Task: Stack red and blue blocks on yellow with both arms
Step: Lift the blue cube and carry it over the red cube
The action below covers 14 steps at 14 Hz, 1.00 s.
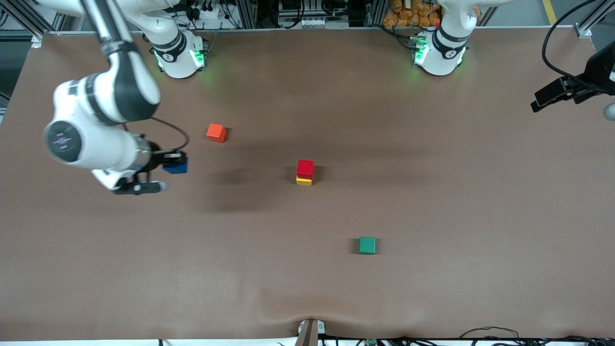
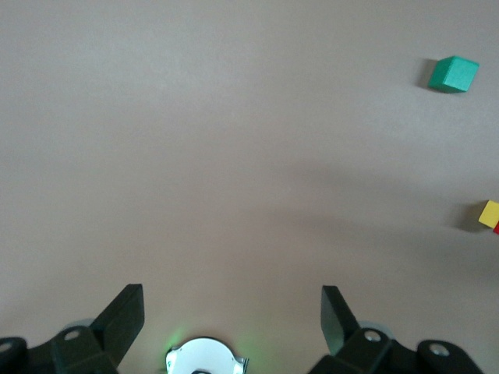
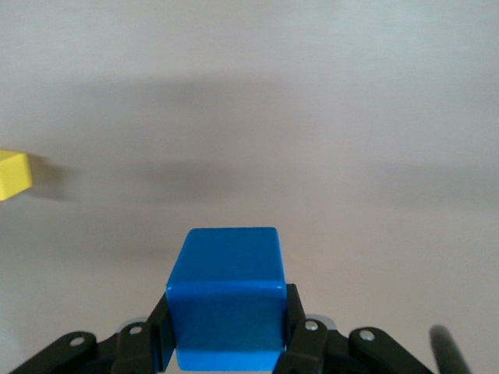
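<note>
The red block [image 1: 305, 167] sits on top of the yellow cube [image 1: 303, 181] near the middle of the table. My right gripper [image 1: 174, 161] is in the air over the right arm's end of the table, shut on the blue block [image 1: 178, 168]. In the right wrist view the blue block [image 3: 226, 308] fills the space between the black fingers [image 3: 295, 312], and the yellow cube [image 3: 14, 174] shows at the edge. My left gripper [image 2: 232, 312] is open with nothing in it, up over the left arm's end of the table [image 1: 552, 93]. Its view catches the yellow cube [image 2: 489, 213].
An orange-red cube [image 1: 216, 132] lies closer to the robots' bases than the stack, toward the right arm's end. A green cube [image 1: 367, 245] lies nearer to the front camera than the stack; the left wrist view shows it too [image 2: 453, 75]. The brown table [image 1: 432, 192] spreads around them.
</note>
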Each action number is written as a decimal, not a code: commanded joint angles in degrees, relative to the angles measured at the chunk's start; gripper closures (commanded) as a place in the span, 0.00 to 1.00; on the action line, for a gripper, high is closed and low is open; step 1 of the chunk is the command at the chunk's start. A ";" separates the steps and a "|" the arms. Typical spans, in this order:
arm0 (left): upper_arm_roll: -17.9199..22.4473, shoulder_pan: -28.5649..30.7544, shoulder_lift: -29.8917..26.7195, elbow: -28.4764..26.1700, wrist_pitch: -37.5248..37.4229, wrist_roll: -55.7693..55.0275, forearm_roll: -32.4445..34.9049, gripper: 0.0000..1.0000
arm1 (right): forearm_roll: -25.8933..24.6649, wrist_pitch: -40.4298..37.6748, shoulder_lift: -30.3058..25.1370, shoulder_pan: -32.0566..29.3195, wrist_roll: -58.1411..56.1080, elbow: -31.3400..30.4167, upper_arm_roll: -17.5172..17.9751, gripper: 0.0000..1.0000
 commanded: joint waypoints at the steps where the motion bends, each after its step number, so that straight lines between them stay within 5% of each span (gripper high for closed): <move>1: -0.31 0.34 -1.51 -0.74 1.90 0.72 0.85 0.00 | 0.87 -0.31 0.62 7.22 6.68 3.95 -0.80 0.86; 8: -0.84 -0.36 -0.02 -1.18 3.05 0.81 0.85 0.00 | 2.54 1.78 17.57 19.71 28.39 21.53 -0.89 0.87; 11: -0.93 -0.45 -0.11 -1.09 2.70 1.16 0.58 0.00 | 2.72 11.79 19.87 22.45 33.50 22.25 -0.80 0.88; 14: -2.33 -0.54 -0.02 -0.83 2.96 1.16 -0.12 0.00 | 3.41 12.25 21.28 23.68 34.21 23.40 -0.72 0.89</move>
